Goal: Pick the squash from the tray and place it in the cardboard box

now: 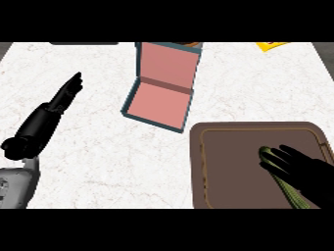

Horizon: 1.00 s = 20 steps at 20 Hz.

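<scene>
At left, the left hand [59,100] rests with straight fingers. Top centre lies the open cardboard box [160,88]. Lower right, the right hand [310,172] curls over the squash [274,159] on the tray [227,166]; it looks stiff and smooth, best gripped mid-body.

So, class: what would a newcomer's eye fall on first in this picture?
Probably the open box with the pink inside and teal outer walls, at the middle top of the white marble counter. Next, the right robot hand lying over the striped green squash on the brown rectangular tray, lower right. The left robot hand rests open at the left.
</scene>
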Each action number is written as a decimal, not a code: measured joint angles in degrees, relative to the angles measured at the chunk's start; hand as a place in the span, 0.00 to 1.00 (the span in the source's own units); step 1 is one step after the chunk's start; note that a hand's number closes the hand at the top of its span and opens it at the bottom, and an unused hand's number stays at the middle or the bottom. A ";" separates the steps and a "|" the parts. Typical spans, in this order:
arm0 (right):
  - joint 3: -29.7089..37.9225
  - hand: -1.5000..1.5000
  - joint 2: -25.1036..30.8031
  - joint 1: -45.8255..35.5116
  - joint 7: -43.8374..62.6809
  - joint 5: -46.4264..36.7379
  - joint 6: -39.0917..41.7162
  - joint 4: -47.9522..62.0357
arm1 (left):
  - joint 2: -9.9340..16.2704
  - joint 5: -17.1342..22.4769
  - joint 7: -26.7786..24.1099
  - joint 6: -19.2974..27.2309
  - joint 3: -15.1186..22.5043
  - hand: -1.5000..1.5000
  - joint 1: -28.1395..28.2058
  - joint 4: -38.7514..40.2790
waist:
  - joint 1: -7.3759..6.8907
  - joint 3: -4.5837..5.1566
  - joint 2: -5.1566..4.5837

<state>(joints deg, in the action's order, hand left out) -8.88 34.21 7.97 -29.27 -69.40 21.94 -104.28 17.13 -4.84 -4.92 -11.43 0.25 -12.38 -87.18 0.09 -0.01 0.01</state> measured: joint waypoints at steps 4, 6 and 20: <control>0.35 0.00 -1.45 -1.04 0.35 -2.67 -0.58 1.84 | -1.56 -1.61 -0.19 0.34 0.48 0.50 0.78 -0.56 | -0.01 0.00 0.00; 0.06 0.00 -2.69 -1.17 0.61 -4.18 -1.60 3.08 | -1.63 -1.49 1.05 -0.20 -0.06 0.50 0.42 -1.55 | -0.02 0.00 0.01; 0.69 1.00 -5.02 -6.19 -10.19 -6.38 -12.74 14.30 | -3.06 -3.16 1.12 -1.37 -1.48 0.50 -1.05 -0.34 | -0.09 0.56 0.33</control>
<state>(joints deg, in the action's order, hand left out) -8.19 29.19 1.78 -39.46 -75.78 9.20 -89.98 14.07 -8.01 -3.80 -12.80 -1.24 -13.43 -87.52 0.00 0.56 0.34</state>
